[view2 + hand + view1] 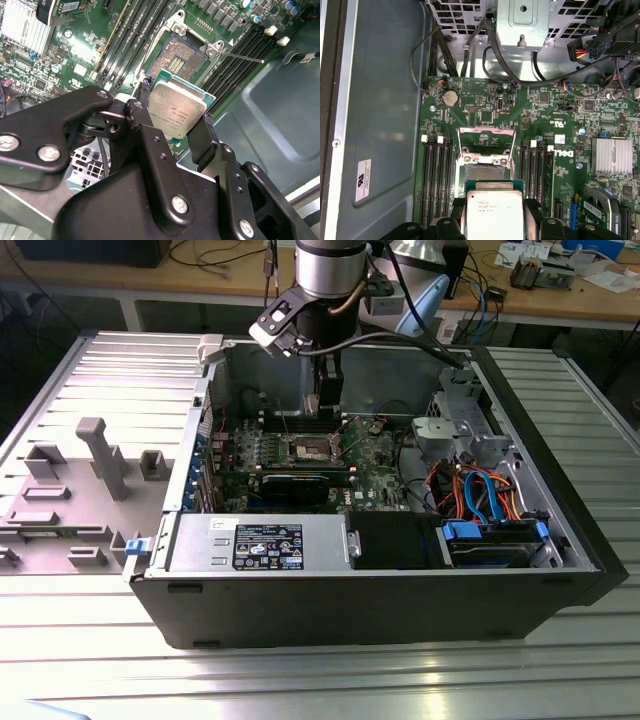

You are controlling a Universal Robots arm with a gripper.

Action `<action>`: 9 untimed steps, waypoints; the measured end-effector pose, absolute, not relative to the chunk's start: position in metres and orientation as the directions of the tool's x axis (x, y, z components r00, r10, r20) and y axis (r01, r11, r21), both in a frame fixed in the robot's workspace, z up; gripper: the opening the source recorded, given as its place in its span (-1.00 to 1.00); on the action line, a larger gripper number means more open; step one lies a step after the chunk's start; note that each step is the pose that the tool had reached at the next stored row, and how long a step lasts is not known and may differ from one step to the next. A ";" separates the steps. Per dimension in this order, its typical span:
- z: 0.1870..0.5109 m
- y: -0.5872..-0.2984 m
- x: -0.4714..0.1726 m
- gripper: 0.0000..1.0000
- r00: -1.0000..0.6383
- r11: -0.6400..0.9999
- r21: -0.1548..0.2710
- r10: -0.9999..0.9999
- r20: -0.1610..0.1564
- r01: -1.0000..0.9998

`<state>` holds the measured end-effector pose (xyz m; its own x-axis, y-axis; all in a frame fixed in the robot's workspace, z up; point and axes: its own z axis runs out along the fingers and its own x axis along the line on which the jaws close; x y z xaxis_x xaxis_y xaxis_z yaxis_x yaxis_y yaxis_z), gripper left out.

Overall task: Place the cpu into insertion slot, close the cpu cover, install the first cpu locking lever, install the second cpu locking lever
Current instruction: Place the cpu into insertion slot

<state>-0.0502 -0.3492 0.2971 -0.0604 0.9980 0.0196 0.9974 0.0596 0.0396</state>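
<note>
Holding the cpu (177, 107) clamped by its edges, your hand (175, 114) hangs above the slot (182, 57), apart from it. The cover (486, 142) seems raised open at one edge. Memory slots (437, 170) flank it, and a thin lever (240, 56) juts out beside it.

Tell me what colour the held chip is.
The cpu has a silvery-tan face and green rim, clearest in the second wrist view.

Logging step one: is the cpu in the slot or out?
Out. The gripper holds the cpu above the bare slot; the cover is flipped open.
</note>
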 end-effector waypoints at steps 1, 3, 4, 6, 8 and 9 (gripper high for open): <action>0.297 -0.349 -0.050 0.09 -0.060 0.060 0.040 0.998 0.020 0.997; 0.297 -0.349 -0.051 0.09 -0.061 0.060 0.040 0.998 0.020 0.997; 0.297 -0.349 -0.051 0.09 -0.060 0.060 0.040 0.998 0.020 0.997; 0.297 -0.349 -0.051 0.09 -0.060 0.060 0.040 0.998 0.020 0.997; 0.294 -0.348 -0.052 0.09 -0.061 0.060 0.040 0.998 0.020 0.997; 0.292 -0.348 -0.054 0.09 -0.060 0.060 0.040 0.998 0.020 0.997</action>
<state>-0.0536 -0.3482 0.2925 -0.0605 0.9980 0.0196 0.9974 0.0597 0.0396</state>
